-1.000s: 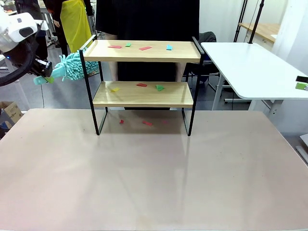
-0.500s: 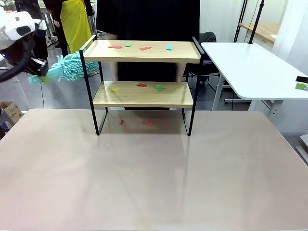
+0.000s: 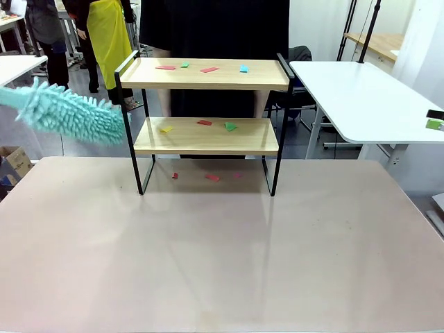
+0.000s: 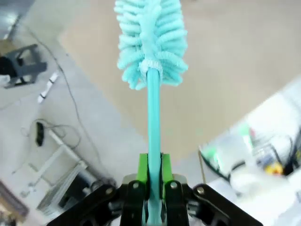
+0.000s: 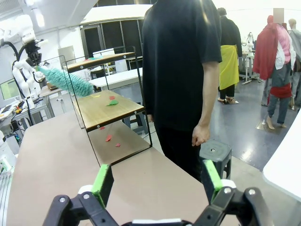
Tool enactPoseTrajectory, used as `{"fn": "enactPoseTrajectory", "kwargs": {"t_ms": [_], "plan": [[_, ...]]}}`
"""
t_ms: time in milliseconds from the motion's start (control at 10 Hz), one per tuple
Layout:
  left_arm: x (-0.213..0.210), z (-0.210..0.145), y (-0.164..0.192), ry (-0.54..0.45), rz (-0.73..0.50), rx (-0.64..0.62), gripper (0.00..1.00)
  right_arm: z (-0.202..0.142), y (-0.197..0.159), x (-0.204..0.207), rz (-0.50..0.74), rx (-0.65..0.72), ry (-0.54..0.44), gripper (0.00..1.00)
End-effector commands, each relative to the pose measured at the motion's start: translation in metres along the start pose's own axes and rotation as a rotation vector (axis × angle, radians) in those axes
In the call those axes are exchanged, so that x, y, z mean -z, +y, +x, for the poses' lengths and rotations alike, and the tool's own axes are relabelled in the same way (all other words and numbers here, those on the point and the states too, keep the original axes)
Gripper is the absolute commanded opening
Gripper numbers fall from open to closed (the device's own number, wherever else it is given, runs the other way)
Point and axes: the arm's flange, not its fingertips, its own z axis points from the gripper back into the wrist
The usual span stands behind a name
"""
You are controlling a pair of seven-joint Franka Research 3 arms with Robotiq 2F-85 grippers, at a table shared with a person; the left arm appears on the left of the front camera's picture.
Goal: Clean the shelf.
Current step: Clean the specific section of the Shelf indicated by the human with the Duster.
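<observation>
At my left wrist: left gripper (image 4: 154, 165) is clamped down tight, green pads (image 4: 143, 165) pinching the thin handle of a fluffy teal chenille duster (image 4: 151, 42). Handle runs straight out between the fingers, head at the far end. Grip looks centred, no visible slip.

Right gripper (image 5: 157, 174): jaws spread wide, nothing between them. It hovers over the right end of the pinkish-beige tabletop (image 3: 222, 277), near the person in black (image 5: 181, 70).

Duster head sits off the left end of the shelf (image 3: 205, 148), a two-tier rack of light wooden boards in a thin black metal frame. It stands at the far middle of the table, in front of the person. The head is roughly between tier heights, just beside the left frame post; I can't tell if it touches.

Progress, my read: basically at the start.
- Top board: small coloured paper scraps (image 3: 209, 69) lie on it, four by my count.
- Lower board: three more, yellow, red, green.
- A few reddish scraps on the table under the shelf.

Left to do: sweep both boards. No board looks cleared yet.
</observation>
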Motion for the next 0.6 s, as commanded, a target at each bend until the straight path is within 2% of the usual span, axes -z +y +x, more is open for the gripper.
{"fn": "enactPoseTrajectory", "kwargs": {"t_ms": [0,200,500], "plan": [[-0.002,-0.004,-0.010,0.186,-0.029,0.314,0.13,0.002,0.001,0.001,0.001,-0.005,0.000,1.00],[-0.001,-0.019,-0.032,0.289,-0.059,0.529,0.13,0.002,0.001,0.001,0.001,-0.005,0.000,1.00],[0.008,-0.028,-0.069,0.312,-0.050,0.743,0.13,0.002,0.001,0.001,0.001,-0.005,0.000,1.00]]}}
